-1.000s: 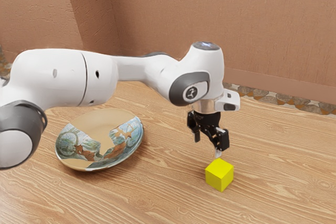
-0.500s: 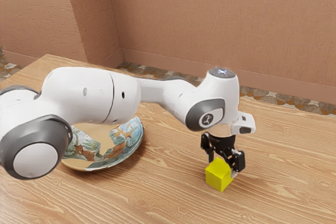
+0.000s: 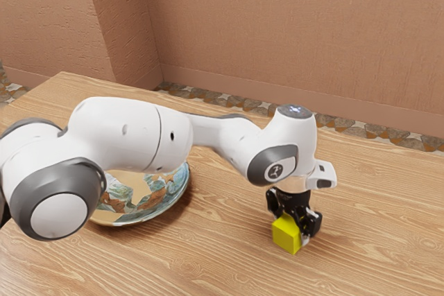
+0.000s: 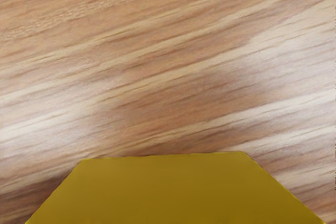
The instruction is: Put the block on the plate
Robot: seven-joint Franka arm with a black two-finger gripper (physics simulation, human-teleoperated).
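At the exterior view's right, the gripper is down at the table, shut on the yellow block. One finger shows against the block's side facing the exterior view's right; the other is partly hidden behind the block. Directly under the hand, the block lies square to it in the wrist view. The round, patterned plate rests at the exterior view's left, apart from the block, with part of it covered by the arm.
The wooden table extends around the block and plate. Above the plate's far side passes the white arm. A brown wall stands behind the table.
My hand has come down from above the block and shifted toward the exterior view's right, and the fingers have closed on it. The block has turned slightly; the plate has stayed put.
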